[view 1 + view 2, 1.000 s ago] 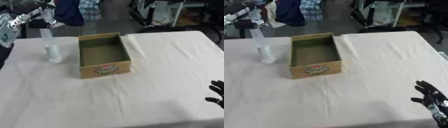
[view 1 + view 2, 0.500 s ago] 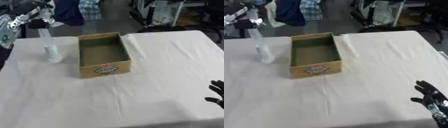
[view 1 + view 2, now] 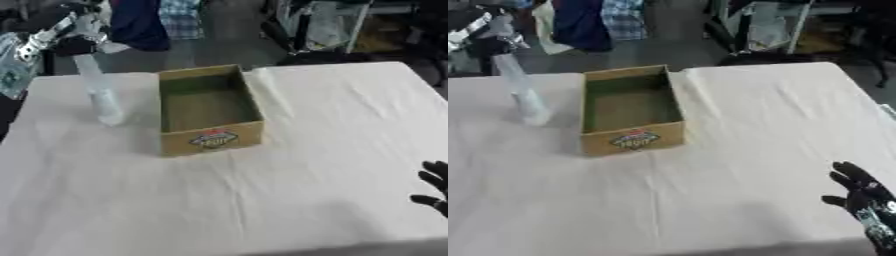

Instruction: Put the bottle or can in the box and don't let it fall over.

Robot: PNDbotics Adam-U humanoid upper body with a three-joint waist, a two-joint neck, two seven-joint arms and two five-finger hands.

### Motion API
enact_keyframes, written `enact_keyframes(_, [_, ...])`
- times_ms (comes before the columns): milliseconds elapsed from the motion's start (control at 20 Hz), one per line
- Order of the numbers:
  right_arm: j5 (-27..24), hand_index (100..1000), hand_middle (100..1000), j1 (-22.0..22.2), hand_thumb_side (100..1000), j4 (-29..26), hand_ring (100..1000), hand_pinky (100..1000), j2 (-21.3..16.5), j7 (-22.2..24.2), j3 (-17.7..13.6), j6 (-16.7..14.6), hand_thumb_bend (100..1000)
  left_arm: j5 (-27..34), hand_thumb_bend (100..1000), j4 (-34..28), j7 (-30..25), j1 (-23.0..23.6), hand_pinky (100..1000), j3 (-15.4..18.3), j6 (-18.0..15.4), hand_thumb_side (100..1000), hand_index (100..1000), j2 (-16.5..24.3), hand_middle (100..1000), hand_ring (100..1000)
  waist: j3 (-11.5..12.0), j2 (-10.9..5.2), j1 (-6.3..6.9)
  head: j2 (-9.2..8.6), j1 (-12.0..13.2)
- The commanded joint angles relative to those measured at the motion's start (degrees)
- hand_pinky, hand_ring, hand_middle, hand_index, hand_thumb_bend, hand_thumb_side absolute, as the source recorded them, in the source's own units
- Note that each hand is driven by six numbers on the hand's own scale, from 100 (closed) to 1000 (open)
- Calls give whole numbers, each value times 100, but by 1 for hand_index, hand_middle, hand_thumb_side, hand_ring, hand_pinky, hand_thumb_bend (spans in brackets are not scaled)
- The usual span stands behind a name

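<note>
Left eye view: a white, softly wrinkled cloth (image 3: 262,200) covers the table. A rectangular cardboard box (image 3: 208,111) sits open-topped a little up and left of centre, plain brown walls, a diamond-shaped printed label on its near face. At nine o'clock from the box, just beside it but apart, a tall clear plastic bottle (image 3: 101,95) stands upright on the cloth. The left hand (image 3: 74,37), black with silver parts, is at the bottle's top at about eleven o'clock in the picture; whether its fingers clasp the neck cannot be told.

Right eye view: the right hand (image 3: 859,197) shows at four o'clock near the lower corner, black fingers spread and relaxed, holding nothing. The bottle is again upright outside the box, on the box's left.
</note>
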Motion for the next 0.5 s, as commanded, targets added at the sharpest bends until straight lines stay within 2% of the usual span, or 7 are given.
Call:
enact_keyframes(50, [-19, 1000, 973, -41, 646, -44, 1000, 794, -54, 1, -17, 12, 100, 77, 167, -38, 142, -78, 817, 56, 19, 868, 959, 249, 804, 803, 6, -48, 6, -35, 16])
enact_keyframes(500, [-20, 1000, 973, -43, 647, -40, 1000, 794, -56, 5, -17, 17, 100, 116, 165, -12, 139, -75, 819, 54, 23, 877, 962, 254, 812, 811, 4, -52, 11, -32, 16])
